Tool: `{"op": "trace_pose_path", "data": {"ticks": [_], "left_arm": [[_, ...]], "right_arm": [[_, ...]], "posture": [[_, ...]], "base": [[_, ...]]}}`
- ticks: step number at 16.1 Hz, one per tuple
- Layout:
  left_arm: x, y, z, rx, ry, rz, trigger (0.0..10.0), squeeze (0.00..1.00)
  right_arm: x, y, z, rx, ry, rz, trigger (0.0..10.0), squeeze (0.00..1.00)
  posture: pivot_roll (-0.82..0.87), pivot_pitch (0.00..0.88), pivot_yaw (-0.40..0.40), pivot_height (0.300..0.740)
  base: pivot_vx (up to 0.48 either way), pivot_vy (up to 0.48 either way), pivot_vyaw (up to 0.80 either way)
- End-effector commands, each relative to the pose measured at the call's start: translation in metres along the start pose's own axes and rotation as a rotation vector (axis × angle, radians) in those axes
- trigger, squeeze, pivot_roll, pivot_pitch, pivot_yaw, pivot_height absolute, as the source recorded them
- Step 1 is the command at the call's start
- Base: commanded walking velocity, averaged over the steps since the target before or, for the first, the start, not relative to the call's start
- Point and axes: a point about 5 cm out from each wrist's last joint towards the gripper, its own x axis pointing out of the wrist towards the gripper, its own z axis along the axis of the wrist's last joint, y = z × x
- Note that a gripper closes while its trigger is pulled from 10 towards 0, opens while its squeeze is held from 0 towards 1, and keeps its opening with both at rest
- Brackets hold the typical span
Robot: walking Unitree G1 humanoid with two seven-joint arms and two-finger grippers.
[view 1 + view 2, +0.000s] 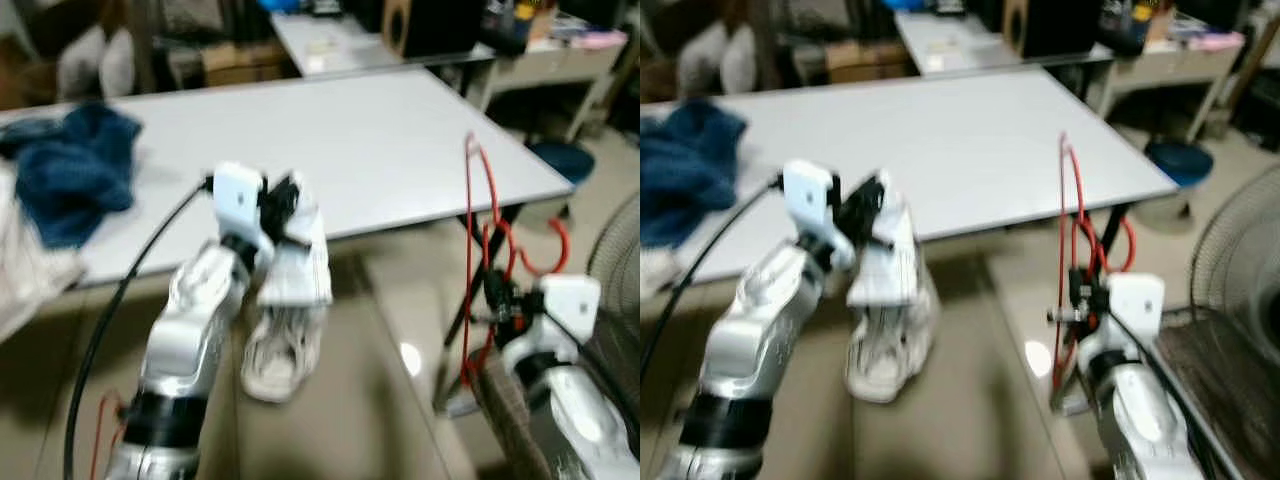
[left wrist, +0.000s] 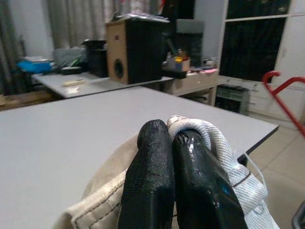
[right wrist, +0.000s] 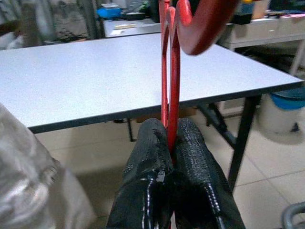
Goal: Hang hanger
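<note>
— Right wrist view, what did you have on the hanger?

— I had the red hanger (image 3: 170, 81) pinched between the black fingers (image 3: 145, 157) of the right gripper (image 1: 1072, 300), squeezed tight on its wire. Its long axis stood close to upright, rising from the grip, with the hook (image 3: 205, 24) curling over near the camera. From the head camera I saw it to my right, just off the corner of the grey table (image 1: 400, 150), above the tiled floor.

— And your other arm?

— My left gripper (image 1: 283, 205) was clamped on a pale, whitish garment (image 1: 290, 300), which drooped from the fingers in front of the table's near edge, well apart from the hanger.

— What lay around, and what stood in the way?

— A blue cloth (image 1: 75, 170) sat heaped at the table's left end. A black cable (image 1: 130, 280) ran along my left arm. A fan's wire guard (image 1: 1240, 260) stood at my far right, near the hanger. Behind, a second table carried a speaker box (image 2: 136, 50) and clutter.

— Any lettering?

— None I could read; the head pictures were blurred.
</note>
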Motion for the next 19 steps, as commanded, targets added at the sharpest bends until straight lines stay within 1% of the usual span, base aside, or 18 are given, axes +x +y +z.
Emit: {"op": "trace_pose_path", "data": {"ticks": [1,2,3,4,6,7,8,9,11,12,13,15,16,17,18,19], "left_arm": [[0.012,-0.01,0.024,0.016,-0.104,-0.051,10.0,0.0],[0.018,-0.011,0.029,0.022,-0.124,-0.068,10.0,0.0],[0.029,-0.011,0.036,0.032,-0.145,-0.09,10.0,0.0],[0.033,-0.011,0.038,0.035,-0.154,-0.096,10.0,0.0],[0.053,-0.012,0.055,0.042,-0.206,-0.128,10.0,0.0],[0.068,-0.012,0.073,0.048,-0.254,-0.157,10.0,0.0],[0.079,-0.012,0.089,0.059,-0.295,-0.18,10.0,0.0],[0.083,-0.012,0.095,0.064,-0.311,-0.187,10.0,0.0],[0.101,-0.005,0.135,0.055,-0.406,-0.187,10.0,0.0],[0.106,0.0,0.151,0.039,-0.443,-0.176,10.0,0.0],[0.108,0.002,0.155,0.04,-0.453,-0.171,10.0,0.0],[0.112,0.01,0.164,0.074,-0.467,-0.141,10.0,0.0],[0.115,0.014,0.172,0.08,-0.482,-0.119,10.0,0.0],[0.117,0.015,0.175,0.077,-0.489,-0.116,10.0,0.0],[0.12,0.012,0.19,0.075,-0.518,-0.116,10.0,0.0],[0.121,0.01,0.196,0.079,-0.53,-0.118,10.0,0.0]], "right_arm": [[-0.001,-0.005,0.001,-0.012,-0.007,-0.017,10.0,0.0],[0.0,-0.004,0.001,-0.011,-0.008,-0.016,10.0,0.0],[0.002,-0.003,0.0,-0.009,-0.009,-0.015,10.0,0.0],[0.002,-0.003,0.0,-0.009,-0.01,-0.015,10.0,0.0],[0.003,-0.002,0.0,-0.006,-0.016,-0.015,10.0,0.0],[0.003,-0.001,0.0,-0.003,-0.02,-0.017,10.0,0.0],[0.003,-0.001,0.0,-0.001,-0.024,-0.019,10.0,0.0],[0.004,-0.001,0.0,-0.001,-0.025,-0.02,10.0,0.0],[0.005,0.001,0.0,0.0,-0.032,-0.018,10.0,0.0],[0.004,0.003,-0.002,-0.004,-0.022,-0.01,10.0,0.0],[0.004,0.003,-0.003,-0.01,-0.016,-0.006,10.0,0.0],[0.003,0.003,-0.005,-0.023,-0.003,-0.006,10.0,0.0],[0.003,0.001,-0.005,-0.025,0.001,-0.004,10.0,0.0],[0.003,0.0,-0.005,-0.026,0.001,-0.003,10.0,0.0],[0.006,0.0,-0.002,-0.041,-0.003,0.013,10.0,0.0],[0.008,0.0,0.0,-0.045,-0.007,0.019,10.0,0.0]], "posture": [[-0.04,0.0,0.04,0.74],[-0.04,0.0,0.041,0.74],[-0.04,0.0,0.045,0.74],[-0.04,0.0,0.047,0.74],[-0.04,0.0,0.052,0.74],[-0.04,0.0,0.056,0.74],[-0.05,0.0,0.06,0.74],[-0.05,0.0,0.061,0.74],[-0.06,0.0,0.073,0.74],[-0.06,0.0,0.076,0.74],[-0.06,0.0,0.073,0.74],[-0.07,0.0,0.055,0.74],[-0.07,0.0,0.04,0.74],[-0.07,0.0,0.034,0.74],[-0.08,0.0,0.026,0.74],[-0.08,0.0,0.025,0.74]], "base": [[0.401,0.0,0.0],[0.394,0.0,0.0],[0.398,0.0,0.0],[0.394,0.0,0.0],[0.398,0.0,0.0],[0.405,0.0,0.0],[0.401,0.0,0.0],[0.401,0.0,0.0],[0.405,0.0,0.0],[0.405,0.0,0.0],[0.405,0.0,0.0],[0.403,0.0,0.0],[0.405,0.0,0.0],[0.405,0.0,0.0],[0.409,0.0,0.0],[0.405,0.0,0.0]]}}
